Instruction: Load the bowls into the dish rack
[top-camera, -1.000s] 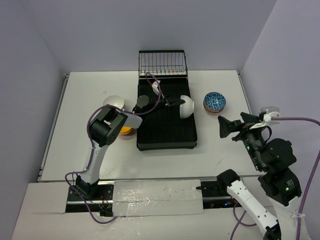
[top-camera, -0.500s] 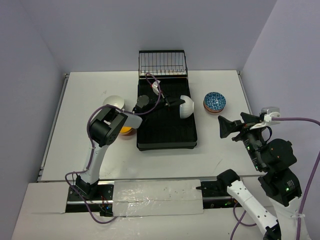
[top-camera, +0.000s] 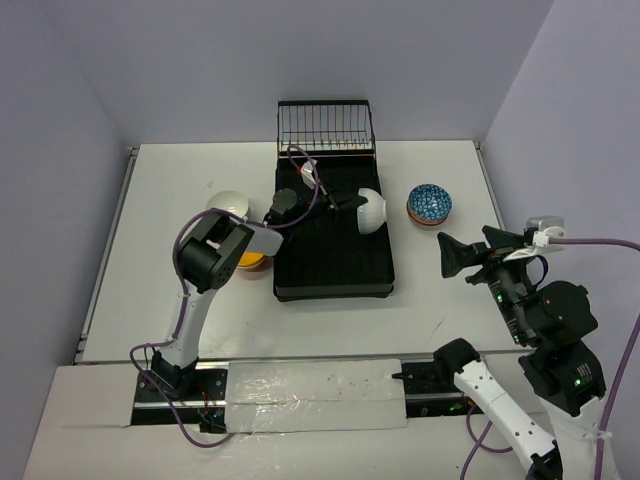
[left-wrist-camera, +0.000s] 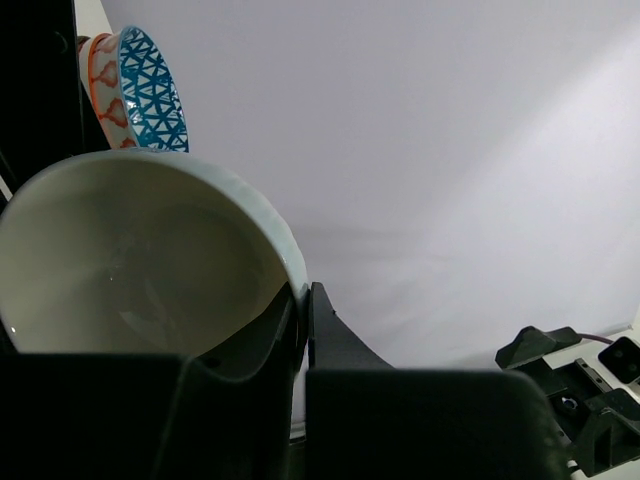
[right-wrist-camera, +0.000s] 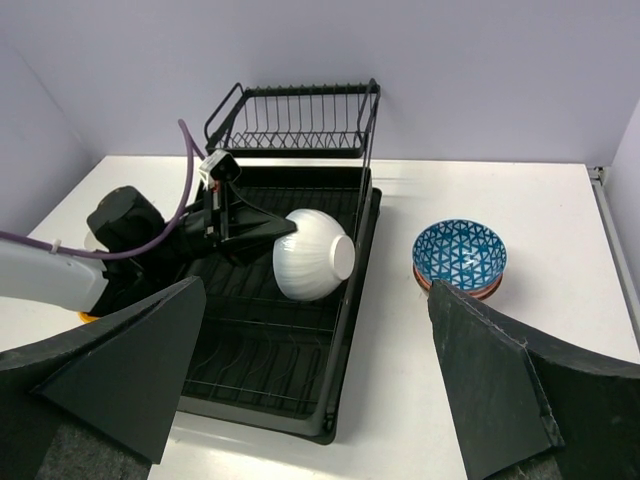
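White glossy bowl (right-wrist-camera: 312, 254), faintly ribbed outside, tipped on its side, rim pinched in the nearly closed left gripper (top-camera: 355, 203), centre frame over the right side of the black slatted dish rack (top-camera: 335, 265). Wire basket section (top-camera: 326, 128) sits at the top. Blue triangle-patterned bowl (top-camera: 430, 203) stacked on red-white ones right of rack. Right gripper (top-camera: 452, 255) at lower right, fingers spread wide, holding nothing. Plain white bowl (top-camera: 228, 203) and orange bowl (top-camera: 250, 262) sit left of rack.

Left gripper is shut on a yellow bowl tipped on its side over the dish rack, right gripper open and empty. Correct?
The bowl is white, not yellow; the right wrist view shows it. The rest holds: left gripper shut on it, tipped on its side over the dish rack, right gripper open and empty.
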